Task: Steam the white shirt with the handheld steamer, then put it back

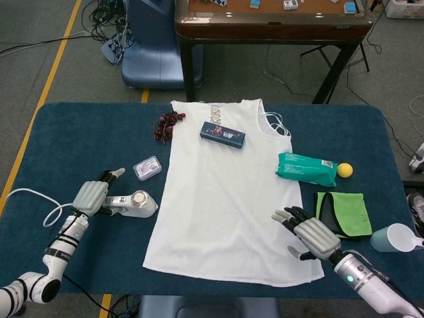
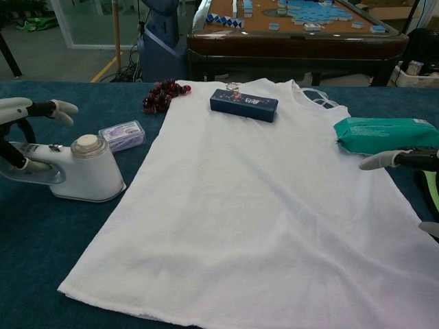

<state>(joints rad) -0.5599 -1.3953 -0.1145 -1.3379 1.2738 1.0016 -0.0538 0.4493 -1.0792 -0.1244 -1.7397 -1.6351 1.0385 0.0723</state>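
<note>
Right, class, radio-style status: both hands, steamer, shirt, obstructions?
Left hand open, fingers off steamer handle. Right hand open at shirt hem. Steamer upright on table beside shirt. Blue box sits on shirt's collar.

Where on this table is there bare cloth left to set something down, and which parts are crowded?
Bare blue table lies at the far left, behind the purple case and left of the grapes. The shirt below the dark box is unoccupied too. Crowded: the right side, with wipes pack, yellow ball, green cloth, cup.
</note>
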